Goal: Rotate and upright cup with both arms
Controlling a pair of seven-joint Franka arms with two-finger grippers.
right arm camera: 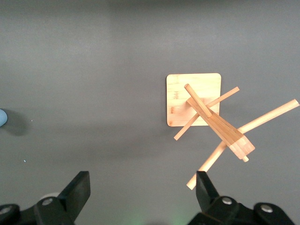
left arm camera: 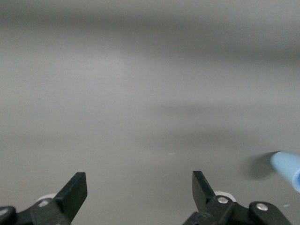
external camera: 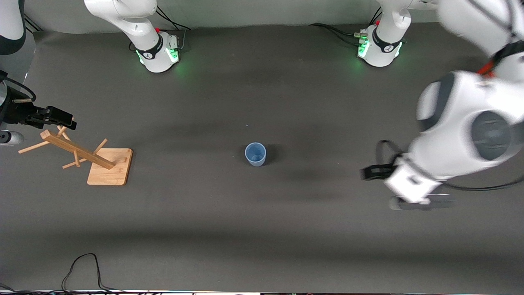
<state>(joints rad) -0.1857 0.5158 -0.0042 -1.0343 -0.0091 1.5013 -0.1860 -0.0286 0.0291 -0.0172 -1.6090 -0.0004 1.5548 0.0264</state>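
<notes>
The small pale blue cup [external camera: 256, 154] stands upright on the dark table, mouth up, about midway between the two arms. My left gripper [external camera: 368, 172] is up over the table toward the left arm's end, well apart from the cup, open and empty. In the left wrist view, its black fingers [left arm camera: 75, 194] stand wide apart round the left gripper's middle [left arm camera: 139, 190], and the cup [left arm camera: 288, 168] shows at the edge. My right gripper [external camera: 67, 119] is up beside the wooden rack, open and empty [right arm camera: 140, 190]. The cup's edge [right arm camera: 2, 117] just shows there.
A wooden peg rack [external camera: 77, 153] on a square wooden base [external camera: 112, 168] stands toward the right arm's end; it also shows in the right wrist view [right arm camera: 206, 112]. Cables [external camera: 82, 270] lie at the table's edge nearest the front camera.
</notes>
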